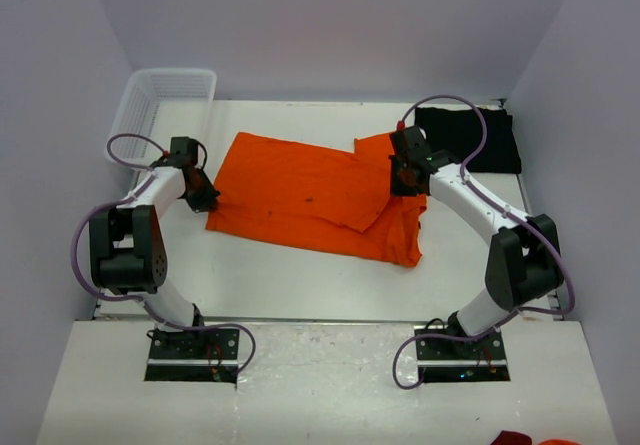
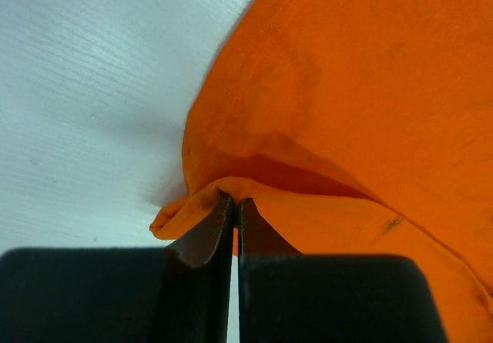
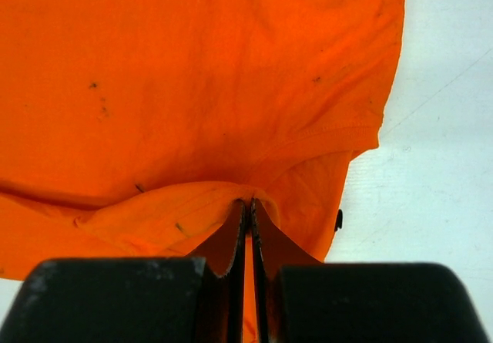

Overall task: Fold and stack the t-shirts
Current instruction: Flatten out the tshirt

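Orange t-shirt (image 1: pixel 300 190): soft matte knit with small dark specks, lying creased mid-table, its right part doubled over. Left gripper (image 2: pixel 233 204) is pinched tight on the left edge. Right gripper (image 3: pixel 248 204) is clamped on a raised fold at the right. Black t-shirt (image 1: pixel 480 135) lies at the far right corner of the white table (image 1: pixel 300 275).

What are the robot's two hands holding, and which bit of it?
Both pinch the bright orange cloth t-shirt: the left gripper a fold at its left edge, the right gripper a fold near its right end.
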You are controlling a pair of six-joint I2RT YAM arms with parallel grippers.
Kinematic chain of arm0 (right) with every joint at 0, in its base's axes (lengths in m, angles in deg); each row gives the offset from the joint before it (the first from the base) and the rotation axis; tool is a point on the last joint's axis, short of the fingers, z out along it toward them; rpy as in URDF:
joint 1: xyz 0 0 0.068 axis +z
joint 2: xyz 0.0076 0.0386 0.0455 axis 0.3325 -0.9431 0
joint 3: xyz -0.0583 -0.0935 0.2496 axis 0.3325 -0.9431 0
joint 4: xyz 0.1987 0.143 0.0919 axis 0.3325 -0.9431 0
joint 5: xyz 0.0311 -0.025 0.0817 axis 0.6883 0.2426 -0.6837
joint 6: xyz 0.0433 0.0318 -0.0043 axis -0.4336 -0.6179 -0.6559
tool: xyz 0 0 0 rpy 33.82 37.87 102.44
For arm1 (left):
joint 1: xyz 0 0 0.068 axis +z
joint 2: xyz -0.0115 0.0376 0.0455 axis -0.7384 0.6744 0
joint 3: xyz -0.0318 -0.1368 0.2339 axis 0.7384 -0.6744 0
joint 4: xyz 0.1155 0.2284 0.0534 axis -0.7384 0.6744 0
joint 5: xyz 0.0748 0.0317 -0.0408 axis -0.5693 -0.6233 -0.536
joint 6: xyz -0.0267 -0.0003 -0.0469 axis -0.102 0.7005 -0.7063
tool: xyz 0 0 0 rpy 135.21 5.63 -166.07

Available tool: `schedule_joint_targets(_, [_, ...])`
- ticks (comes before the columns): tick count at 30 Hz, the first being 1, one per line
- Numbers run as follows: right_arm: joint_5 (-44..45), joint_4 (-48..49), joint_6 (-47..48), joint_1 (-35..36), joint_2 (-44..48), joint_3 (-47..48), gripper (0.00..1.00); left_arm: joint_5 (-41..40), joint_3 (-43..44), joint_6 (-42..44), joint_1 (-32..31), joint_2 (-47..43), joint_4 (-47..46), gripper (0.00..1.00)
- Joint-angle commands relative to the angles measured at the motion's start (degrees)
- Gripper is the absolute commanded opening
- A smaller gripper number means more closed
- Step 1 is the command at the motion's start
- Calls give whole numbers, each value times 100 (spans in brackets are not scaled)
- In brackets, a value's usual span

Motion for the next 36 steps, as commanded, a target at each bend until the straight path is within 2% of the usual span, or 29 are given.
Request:
schedule_joint_targets(1, [-12, 143, 95, -20, 131, 188, 0, 115, 210, 20, -26, -207, -152, 0])
schedule_joint_targets(26, [31, 186, 34, -29, 192, 135, 0, 27, 262, 99, -26, -32, 41, 0])
schedule_joint_targets(30, [93, 336, 112, -29, 841, 91, 0, -148, 201, 310, -52, -653, 24, 0])
schedule_joint_targets(36, [699, -217, 779, -38, 1650, 1302, 0, -18, 666, 1021, -210, -2113, -46, 0])
